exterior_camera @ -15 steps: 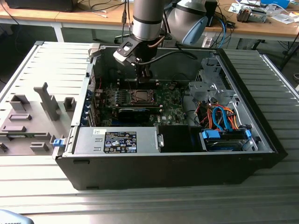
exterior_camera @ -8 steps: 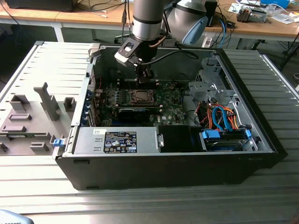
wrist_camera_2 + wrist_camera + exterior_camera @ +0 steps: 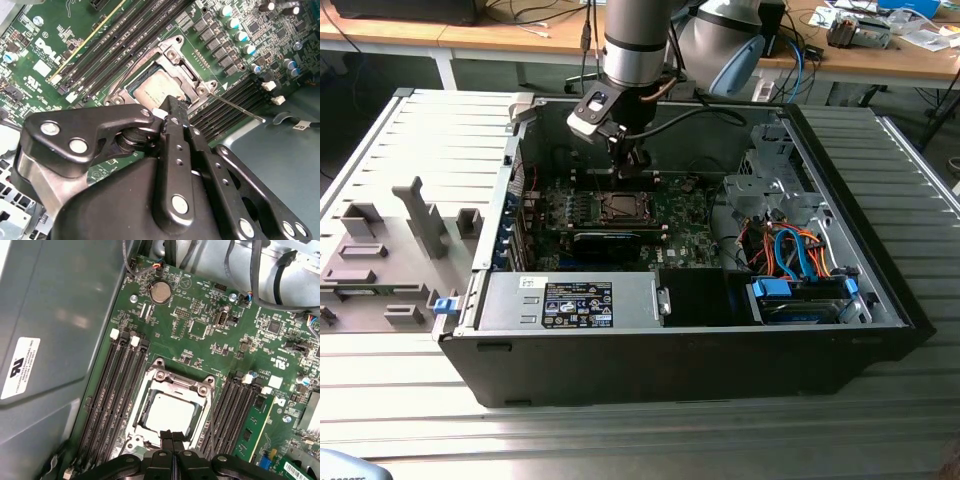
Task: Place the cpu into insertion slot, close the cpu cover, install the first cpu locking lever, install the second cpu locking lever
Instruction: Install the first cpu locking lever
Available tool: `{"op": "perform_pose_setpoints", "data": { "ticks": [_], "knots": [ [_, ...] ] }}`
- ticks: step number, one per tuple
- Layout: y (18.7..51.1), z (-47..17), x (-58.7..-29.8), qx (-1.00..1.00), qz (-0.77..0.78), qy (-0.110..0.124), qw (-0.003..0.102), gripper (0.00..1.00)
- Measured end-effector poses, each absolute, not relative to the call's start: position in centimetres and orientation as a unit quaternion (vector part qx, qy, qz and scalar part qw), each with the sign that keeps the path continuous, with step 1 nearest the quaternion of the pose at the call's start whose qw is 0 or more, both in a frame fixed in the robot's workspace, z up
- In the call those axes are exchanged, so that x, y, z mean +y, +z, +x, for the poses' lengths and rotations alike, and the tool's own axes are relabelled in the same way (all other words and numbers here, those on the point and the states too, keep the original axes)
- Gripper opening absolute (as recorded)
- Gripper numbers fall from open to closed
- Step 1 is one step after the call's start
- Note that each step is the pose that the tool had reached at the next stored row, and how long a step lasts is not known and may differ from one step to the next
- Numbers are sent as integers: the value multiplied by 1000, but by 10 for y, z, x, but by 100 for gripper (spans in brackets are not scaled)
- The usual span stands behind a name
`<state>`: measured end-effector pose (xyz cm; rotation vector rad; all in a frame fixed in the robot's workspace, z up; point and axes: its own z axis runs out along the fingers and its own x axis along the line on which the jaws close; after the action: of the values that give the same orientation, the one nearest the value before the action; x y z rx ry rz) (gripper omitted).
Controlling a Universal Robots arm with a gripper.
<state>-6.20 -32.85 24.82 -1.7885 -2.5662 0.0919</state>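
First wrist view: cpu is sitting in its socket, cpu cover lying down around it; tool, fingers pinched narrow, is hovering at, perhaps touching, the cover's edge.

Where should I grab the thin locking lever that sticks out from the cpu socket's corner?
Grip the locking lever near its free end, over the memory slots, clear of the cpu cover. Probably come from above, fingers across the thin rod; its other end is fixed by the cover's corner.
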Motion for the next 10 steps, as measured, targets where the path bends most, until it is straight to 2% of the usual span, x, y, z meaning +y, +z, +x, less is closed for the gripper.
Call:
{"op": "perform_pose_setpoints", "data": {
  "ticks": [10],
  "knots": [
    [248,-62,-329,-836,-548,30,5,11]
  ]
}}
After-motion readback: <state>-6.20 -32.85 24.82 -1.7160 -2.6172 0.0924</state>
